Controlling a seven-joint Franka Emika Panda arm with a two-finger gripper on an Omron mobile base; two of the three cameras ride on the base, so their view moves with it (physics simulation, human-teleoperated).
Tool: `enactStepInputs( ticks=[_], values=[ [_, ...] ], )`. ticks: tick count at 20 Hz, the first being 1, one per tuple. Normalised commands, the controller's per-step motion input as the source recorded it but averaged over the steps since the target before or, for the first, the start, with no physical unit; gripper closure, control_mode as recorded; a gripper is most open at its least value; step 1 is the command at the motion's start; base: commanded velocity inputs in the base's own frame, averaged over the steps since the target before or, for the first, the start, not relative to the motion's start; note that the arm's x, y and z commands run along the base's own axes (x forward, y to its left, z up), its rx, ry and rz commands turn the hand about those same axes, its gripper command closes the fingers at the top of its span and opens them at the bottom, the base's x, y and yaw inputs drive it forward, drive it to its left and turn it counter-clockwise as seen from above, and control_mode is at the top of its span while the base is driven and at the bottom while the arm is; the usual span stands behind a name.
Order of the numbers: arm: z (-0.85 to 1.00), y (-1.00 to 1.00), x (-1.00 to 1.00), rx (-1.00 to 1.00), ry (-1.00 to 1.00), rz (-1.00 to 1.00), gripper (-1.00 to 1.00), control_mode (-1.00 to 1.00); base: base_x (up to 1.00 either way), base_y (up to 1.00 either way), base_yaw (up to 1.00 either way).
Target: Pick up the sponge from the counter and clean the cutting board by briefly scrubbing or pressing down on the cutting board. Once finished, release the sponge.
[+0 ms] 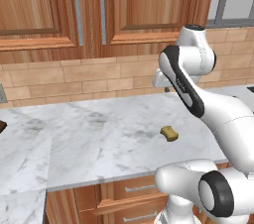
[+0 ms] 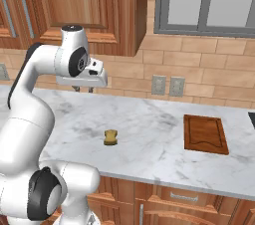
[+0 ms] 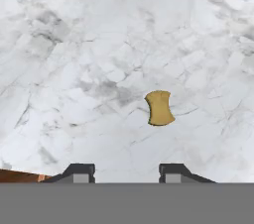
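Observation:
The mustard-yellow sponge (image 1: 169,133) (image 2: 110,137) lies flat on the white marble counter (image 1: 89,134), around the middle of its depth. In the hand view the sponge (image 3: 159,108) sits ahead of the fingertips, slightly right of centre. My gripper (image 2: 82,88) (image 3: 126,171) hangs well above the counter, slightly nearer the front edge than the sponge and left of it, touching nothing. Its two fingertips (image 3: 82,171) stand wide apart with nothing between them, so it is open. The reddish-brown cutting board (image 2: 205,133) lies flat far to the right of the sponge.
A brick backsplash with two wall outlets (image 2: 168,85) runs behind the counter, under wooden cabinets (image 1: 59,5). A dark sink edge (image 2: 251,119) shows just right of the board. Wooden drawers (image 1: 139,196) sit below the counter front.

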Motion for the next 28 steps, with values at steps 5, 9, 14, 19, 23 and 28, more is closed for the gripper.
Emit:
enactStepInputs(
  ticks=[5,9,14,19,23,28],
  values=[
    [-0.2,0.0,-0.36,0.0,0.0,0.0,-1.0,-1.0,0.0,0.0,0.0],
    [-0.84,0.0,-0.6,0.0,0.08,0.0,-1.0,-1.0,0.0,0.0,0.0],
    [-0.79,-0.17,-0.17,0.0,0.26,0.0,-1.0,-1.0,0.0,0.0,0.0],
    [-0.45,-0.11,0.02,0.0,0.11,0.0,-1.0,-1.0,0.0,0.0,0.0],
    [-0.26,-0.18,0.12,0.0,0.01,0.04,-1.0,-1.0,0.0,0.0,0.0],
    [-0.19,-0.24,0.33,0.0,0.02,0.05,-1.0,-1.0,0.0,0.0,0.0]
  ],
)
